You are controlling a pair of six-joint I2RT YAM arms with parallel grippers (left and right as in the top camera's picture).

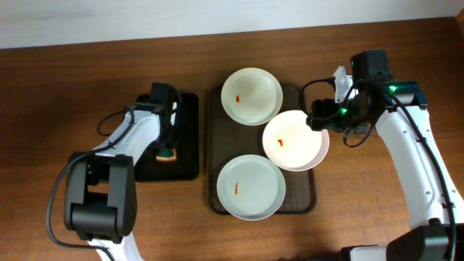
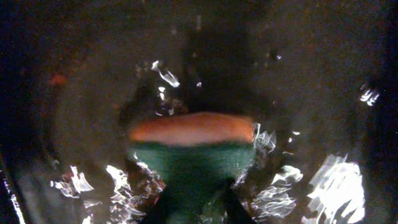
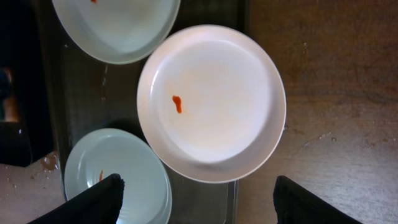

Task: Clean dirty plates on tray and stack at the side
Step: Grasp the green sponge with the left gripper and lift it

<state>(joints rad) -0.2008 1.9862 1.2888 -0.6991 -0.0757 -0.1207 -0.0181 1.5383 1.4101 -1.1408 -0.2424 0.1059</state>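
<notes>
Hovering over smeared plate (image 3: 211, 102) — right hand (image 3: 199, 185) spread.

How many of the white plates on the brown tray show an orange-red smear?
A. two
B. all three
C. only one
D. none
B: in the overhead view the far plate, the middle plate and the near plate each carry a small orange-red mark.
</notes>
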